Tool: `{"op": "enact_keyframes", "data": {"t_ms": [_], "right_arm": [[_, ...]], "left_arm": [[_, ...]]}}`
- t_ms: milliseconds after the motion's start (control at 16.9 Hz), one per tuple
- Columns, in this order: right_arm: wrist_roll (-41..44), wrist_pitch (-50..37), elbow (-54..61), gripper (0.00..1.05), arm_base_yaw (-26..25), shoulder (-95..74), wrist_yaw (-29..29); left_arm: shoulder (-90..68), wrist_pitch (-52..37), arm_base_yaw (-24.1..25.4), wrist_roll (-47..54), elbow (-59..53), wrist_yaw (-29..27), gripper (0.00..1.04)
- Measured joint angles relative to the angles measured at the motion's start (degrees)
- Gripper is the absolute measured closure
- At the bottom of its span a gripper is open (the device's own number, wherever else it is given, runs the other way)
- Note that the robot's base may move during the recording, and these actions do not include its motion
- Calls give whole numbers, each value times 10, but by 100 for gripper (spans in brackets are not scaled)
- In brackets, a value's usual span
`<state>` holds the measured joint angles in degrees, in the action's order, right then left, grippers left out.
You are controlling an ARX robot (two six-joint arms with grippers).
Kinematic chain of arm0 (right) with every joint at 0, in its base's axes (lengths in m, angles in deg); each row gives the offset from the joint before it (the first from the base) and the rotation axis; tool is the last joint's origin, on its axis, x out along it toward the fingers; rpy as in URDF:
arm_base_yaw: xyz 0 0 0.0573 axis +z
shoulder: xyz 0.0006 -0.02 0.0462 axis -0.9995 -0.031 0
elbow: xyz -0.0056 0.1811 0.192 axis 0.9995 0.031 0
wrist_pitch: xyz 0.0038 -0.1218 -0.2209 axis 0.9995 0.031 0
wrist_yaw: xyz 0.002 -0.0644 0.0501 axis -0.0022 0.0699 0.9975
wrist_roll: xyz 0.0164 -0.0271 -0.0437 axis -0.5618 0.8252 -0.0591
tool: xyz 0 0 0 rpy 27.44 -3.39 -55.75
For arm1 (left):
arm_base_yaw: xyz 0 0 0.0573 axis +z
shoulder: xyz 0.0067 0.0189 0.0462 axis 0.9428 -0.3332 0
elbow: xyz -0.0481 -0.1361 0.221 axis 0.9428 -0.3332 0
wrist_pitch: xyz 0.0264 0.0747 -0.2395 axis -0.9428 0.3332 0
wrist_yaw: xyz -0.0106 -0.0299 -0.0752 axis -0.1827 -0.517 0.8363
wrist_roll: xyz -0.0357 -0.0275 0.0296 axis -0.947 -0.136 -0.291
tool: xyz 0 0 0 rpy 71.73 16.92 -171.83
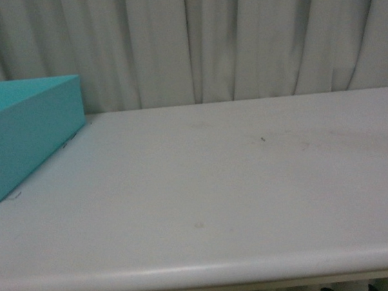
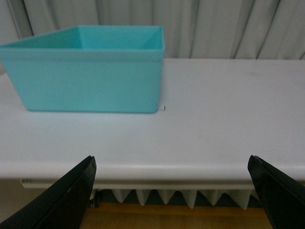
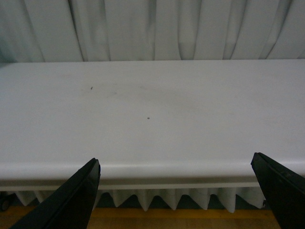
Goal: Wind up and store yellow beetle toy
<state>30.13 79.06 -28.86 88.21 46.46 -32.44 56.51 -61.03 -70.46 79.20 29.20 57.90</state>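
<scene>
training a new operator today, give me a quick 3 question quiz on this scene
1. True or false: the yellow beetle toy is visible on the table.
2. What colour is the bin?
3. Both end effectors are: A) open with nothing between the fingers, B) shut on a toy.

Key:
1. False, no view shows it.
2. Turquoise.
3. A: left end effector and right end effector are spread wide.

Left hand (image 2: 171, 191) and right hand (image 3: 176, 193) both spread wide, empty.

Turquoise bin (image 1: 23, 139) sat at far left of white table (image 1: 220, 198), partly cut off by frame; pleated white curtain (image 1: 238, 36) hung behind.
</scene>
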Motion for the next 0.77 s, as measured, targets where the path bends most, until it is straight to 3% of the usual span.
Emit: {"op": "enact_keyframes", "data": {"t_ms": [771], "right_arm": [[-1, 1, 0, 7, 0, 0, 0]], "left_arm": [[0, 0, 0, 0, 0, 1, 7]]}}
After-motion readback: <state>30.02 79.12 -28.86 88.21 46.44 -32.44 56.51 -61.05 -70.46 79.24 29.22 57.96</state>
